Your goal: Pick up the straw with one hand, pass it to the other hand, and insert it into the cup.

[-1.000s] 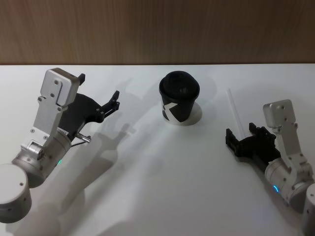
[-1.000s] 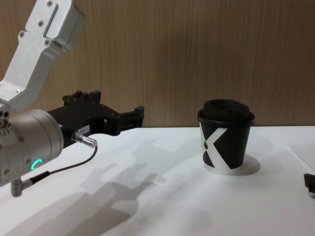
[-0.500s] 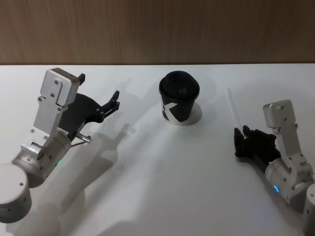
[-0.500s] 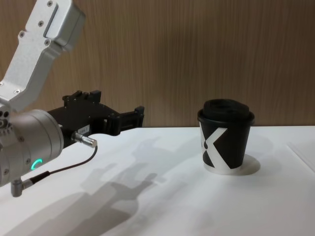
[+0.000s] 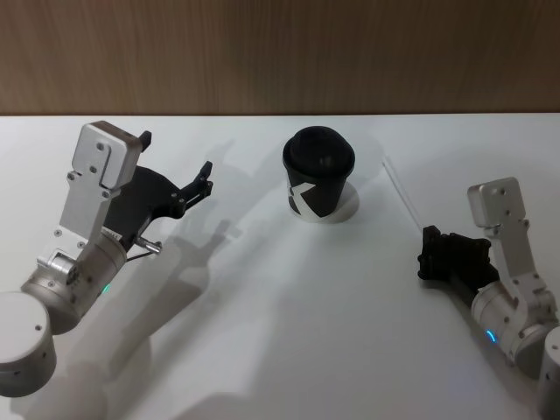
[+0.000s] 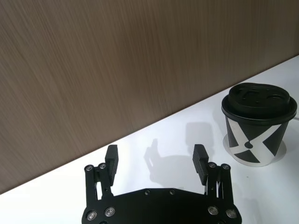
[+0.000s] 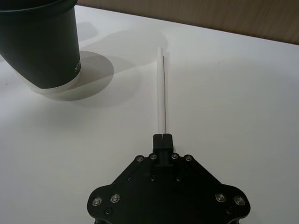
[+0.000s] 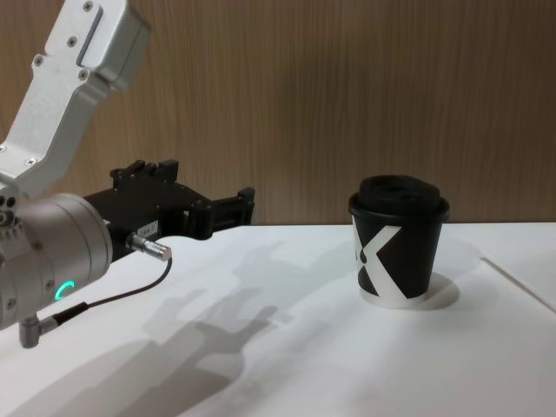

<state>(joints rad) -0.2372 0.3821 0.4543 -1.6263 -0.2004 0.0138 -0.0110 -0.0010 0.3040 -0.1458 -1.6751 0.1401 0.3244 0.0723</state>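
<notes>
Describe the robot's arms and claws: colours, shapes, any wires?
Both arms are silvery grey, with round joints and boxy screwed shells. The left arm has a green light and a thin black cable with a metal plug; the right arm has a blue light. The left gripper and right gripper are black screw-dotted plates, each ending in two slim fingers.

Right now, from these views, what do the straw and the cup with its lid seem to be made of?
The straw, pinched at one end by the right tool: smooth white tube, slight sheen, likely plastic, possibly paper. The cup: matte black wall with printed white mark, probably coated paper. Its lid: moulded ridges, soft shine, likely plastic.
</notes>
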